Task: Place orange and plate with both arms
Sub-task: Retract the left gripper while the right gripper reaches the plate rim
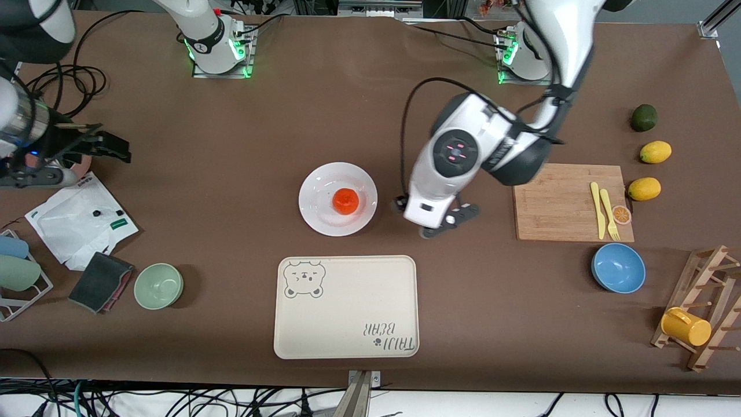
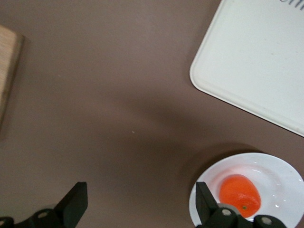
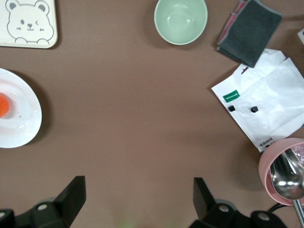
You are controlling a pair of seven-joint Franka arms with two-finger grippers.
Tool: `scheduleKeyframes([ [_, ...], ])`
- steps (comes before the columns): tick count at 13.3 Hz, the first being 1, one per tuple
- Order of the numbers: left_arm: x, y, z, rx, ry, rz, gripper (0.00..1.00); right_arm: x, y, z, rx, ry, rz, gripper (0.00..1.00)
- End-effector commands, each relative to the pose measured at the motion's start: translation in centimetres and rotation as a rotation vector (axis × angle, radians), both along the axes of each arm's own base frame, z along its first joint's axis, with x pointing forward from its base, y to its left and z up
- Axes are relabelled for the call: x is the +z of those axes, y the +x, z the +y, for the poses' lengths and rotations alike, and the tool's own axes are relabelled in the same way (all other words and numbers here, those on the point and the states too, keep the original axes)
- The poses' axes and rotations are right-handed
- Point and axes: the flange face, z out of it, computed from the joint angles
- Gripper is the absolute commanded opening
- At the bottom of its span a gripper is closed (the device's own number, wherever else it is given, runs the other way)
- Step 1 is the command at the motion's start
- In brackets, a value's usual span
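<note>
orange (image 1: 345, 201) on plate (image 1: 338, 198), left gripper (image 1: 438, 222) just beside, above table

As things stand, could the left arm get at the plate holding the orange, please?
Probably yes. The left gripper hangs open over bare table beside the plate, nothing between them. The orange sits on the plate, so only the rim is free to grasp.

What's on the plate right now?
Only the orange, resting near the middle of the plate. The patch of plate under the fruit is hidden. Both grippers are open, away from it: left gripper beside the plate, right gripper moving.
</note>
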Motion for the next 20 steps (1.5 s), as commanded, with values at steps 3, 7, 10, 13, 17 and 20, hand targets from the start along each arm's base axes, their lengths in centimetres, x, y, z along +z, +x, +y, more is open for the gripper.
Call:
scheduleKeyframes([
  [3,4.8,2.0,12.0,-0.205,0.061,0.042,1.0,-8.3,2.6,4.3,0.054,0.067,0.108,1.0],
  [7,11.0,1.9,21.2,-0.342,0.018,0.037,1.0,-15.8,2.5,8.7,0.037,0.17,0.116,1.0],
  [10,14.8,1.1,26.2,-0.34,0.035,-0.02,1.0,-20.4,0.6,10.2,0.005,0.231,0.104,1.0],
  [13,19.0,-1.7,29.2,-0.4,0.035,-0.068,1.0,-23.9,-1.6,10.4,-0.105,0.329,0.091,1.0],
  [17,21.1,-3.9,32.2,-0.364,0.087,-0.2,1.0,-28.2,-5.2,12.6,-0.21,0.417,0.065,1.0],
  [20,20.4,-8.6,33.9,-0.334,0.078,-0.158,1.0,-30.2,-7.3,14.3,-0.245,0.446,0.008,1.0],
])
